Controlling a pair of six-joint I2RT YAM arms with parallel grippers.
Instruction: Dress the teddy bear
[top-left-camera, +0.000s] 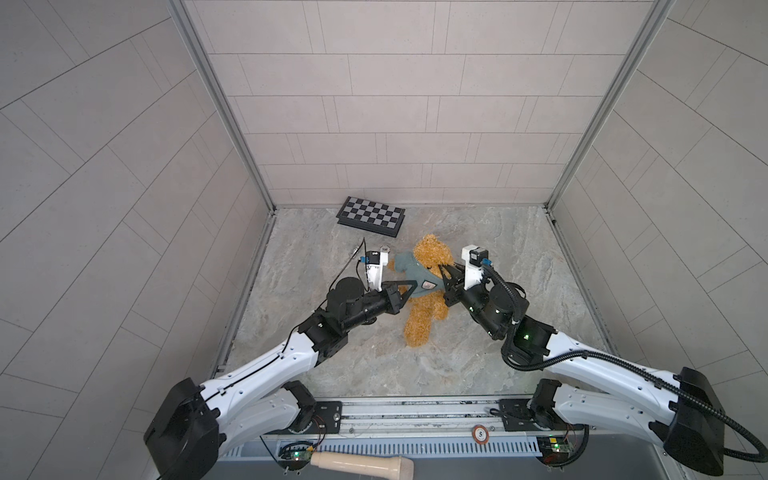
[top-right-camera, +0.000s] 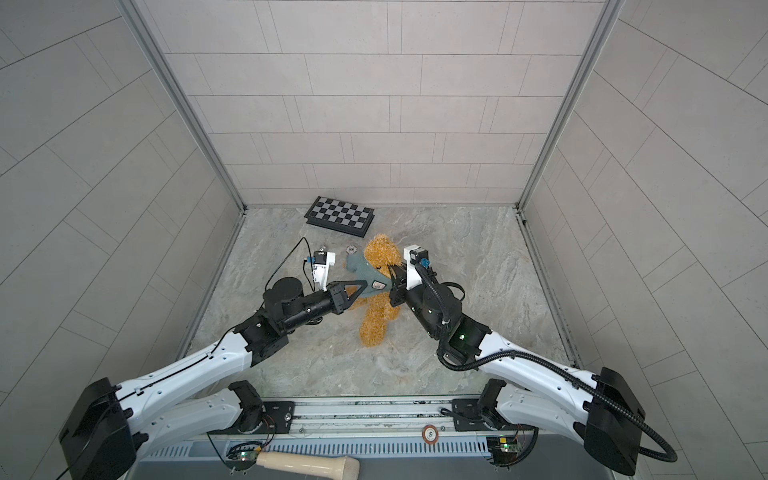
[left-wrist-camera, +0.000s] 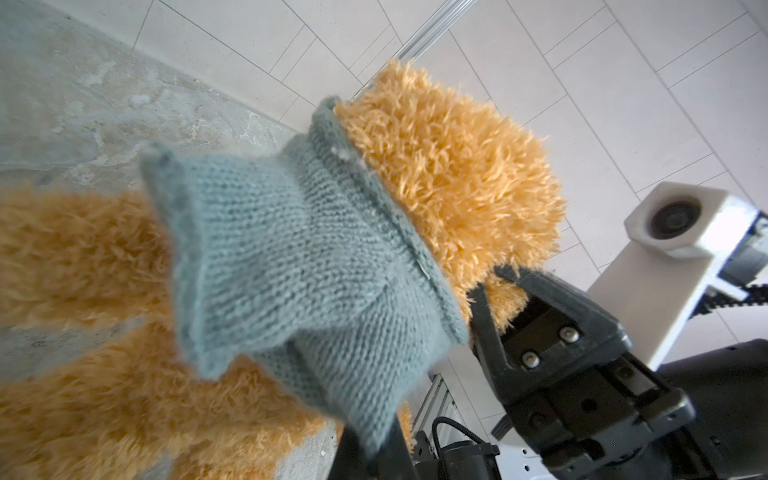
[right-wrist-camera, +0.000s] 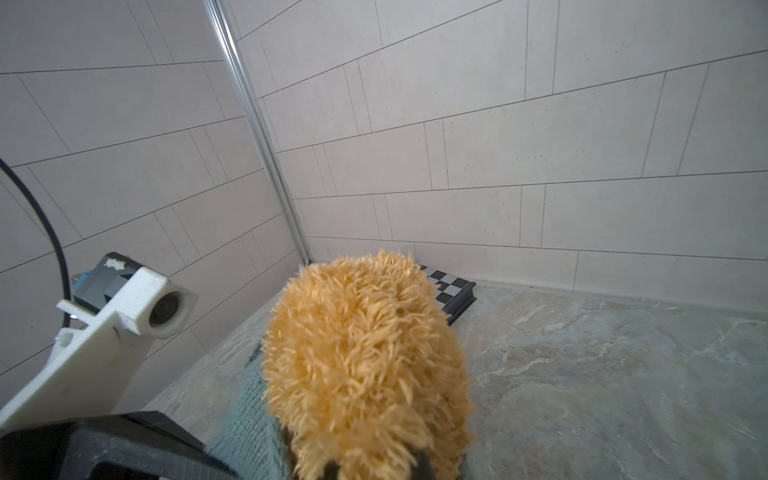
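Left wrist view: sweater (left-wrist-camera: 291, 257) sits round bear (left-wrist-camera: 457, 178) neck. Left gripper (top-left-camera: 412, 286) pinched tight on sweater hem. Right gripper (left-wrist-camera: 492, 284) narrow, nipping fur beside collar. In both top views, bear lies mid-surface (top-left-camera: 519, 332), head toward back edge.

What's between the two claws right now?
The torso of the bear, inside the sweater, in both top views; the left claw pinches its hem, the right claw grips fur opposite.
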